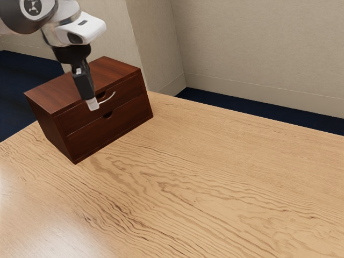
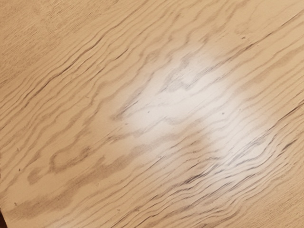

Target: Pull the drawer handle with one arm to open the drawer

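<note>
Table [image 1: 226,183] I'm working at: light wood top w/ bold wavy grain, glossy, darker streaks running approx. lengthwise. Sitting on it is a small dark-wood 2-drawer chest [image 1: 110,129], flat on its base, near the table's far corner at the exterior view's left, drawer fronts angled toward the exterior view's right. My wrist cam looks down on the same bare grain, lines running diagonal, w/ a pale glare patch [image 2: 180,104] mid-surface.

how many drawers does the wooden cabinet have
2. The upper drawer, bearing the silver handle beside the pincer, and the lower drawer directly beneath it, both on the front of the cabinet. Its back and far sides are hidden.
</note>
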Motion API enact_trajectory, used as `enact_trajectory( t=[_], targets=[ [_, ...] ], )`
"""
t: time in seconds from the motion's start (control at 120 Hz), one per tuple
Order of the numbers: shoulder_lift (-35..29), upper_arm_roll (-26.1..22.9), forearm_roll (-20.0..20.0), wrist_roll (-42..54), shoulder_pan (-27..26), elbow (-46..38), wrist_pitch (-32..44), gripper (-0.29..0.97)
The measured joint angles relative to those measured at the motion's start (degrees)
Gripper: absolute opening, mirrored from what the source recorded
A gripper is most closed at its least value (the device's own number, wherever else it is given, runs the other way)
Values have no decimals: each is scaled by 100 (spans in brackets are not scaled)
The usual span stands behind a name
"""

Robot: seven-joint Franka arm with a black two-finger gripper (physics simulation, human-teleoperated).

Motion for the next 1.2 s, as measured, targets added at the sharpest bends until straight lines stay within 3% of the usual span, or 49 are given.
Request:
enact_trajectory(
  t=[0.233,0.5,0.592,0.783,0.95,1.2],
  targets=[
    [116,30,3,144,215,-6,104,68],
    [254,-44,-200,215,61,75,128,68],
    [-250,-16,-214,129,-101,-685,115,68],
    [-486,5,375,380,-296,-1422,703,68],
    [36,30,467,273,-183,-1224,1173,68],
    [1537,29,158,211,469,503,1335,68]
  ],
)
